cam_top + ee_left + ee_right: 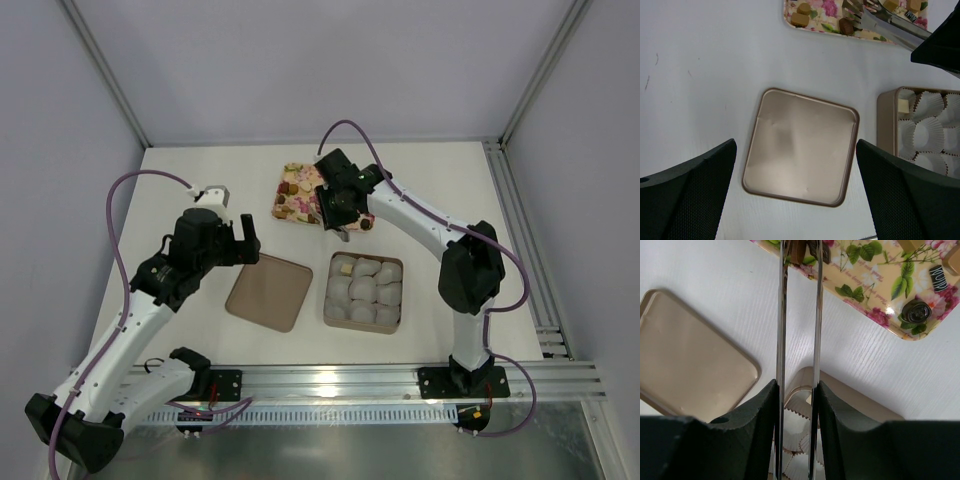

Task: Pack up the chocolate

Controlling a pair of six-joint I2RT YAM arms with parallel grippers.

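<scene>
While most of the chocolate (800,20) lies scattered on the flowered tray (860,290) at the far side of the desk (705,75), one pale piece (904,106) already sits in a corner cup of the gold box (886,125). The pieces on the tray are dark brown and golden-tan, among them a dark swirled one (917,311) near the tray's near edge.

A pair of metal tongs (781,315) reaches out over that tray. Its forked tips meet a brown piece (799,250) at the tray's edge, though I cannot tell whether the piece is pinched or only touched. The right tool (797,395) is clamped narrow on the tongs, its two fingers pressing the blades from outside so that they run close and nearly parallel.

Below the tongs stands the box, just beside the tray on the near side and filled with white crinkled paper cups (929,135). All but the corner one look empty.

Left of the box, apart from it, the flat gold lid (800,150) lies on the desk. The left tool (246,243) hangs above the lid with its fingers spread wide, holding nothing.
</scene>
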